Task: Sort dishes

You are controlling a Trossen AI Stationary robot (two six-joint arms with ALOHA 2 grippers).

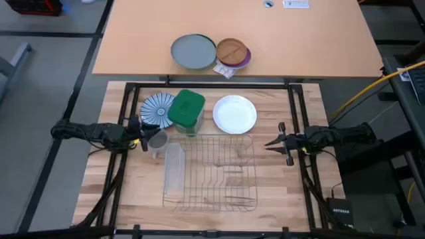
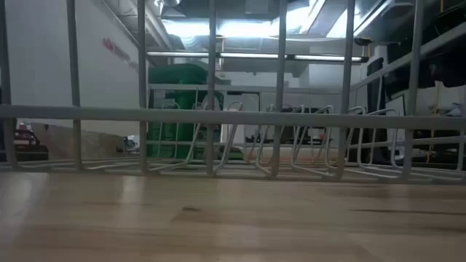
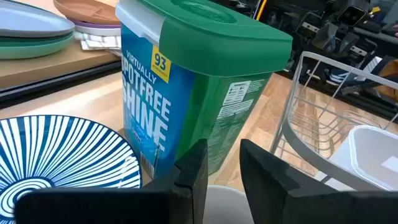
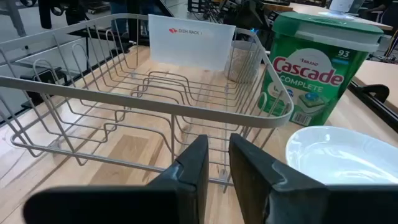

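The blue-and-white striped plate lies flat on the table at the far left, and also shows in the left wrist view. The plain white plate lies flat to the right of a green detergent tub, and also shows in the right wrist view. No orange-red plate is in view. My left gripper is open by a narrow gap between the striped plate and a clear cup. My right gripper is open by a narrow gap and empty, at the wire dish rack's right side.
The rack fills the table's near middle, with a clear holder at its left side. The tub stands upright between the two plates. On the desk beyond the table lie a grey plate and a brown divided plate on a purple one.
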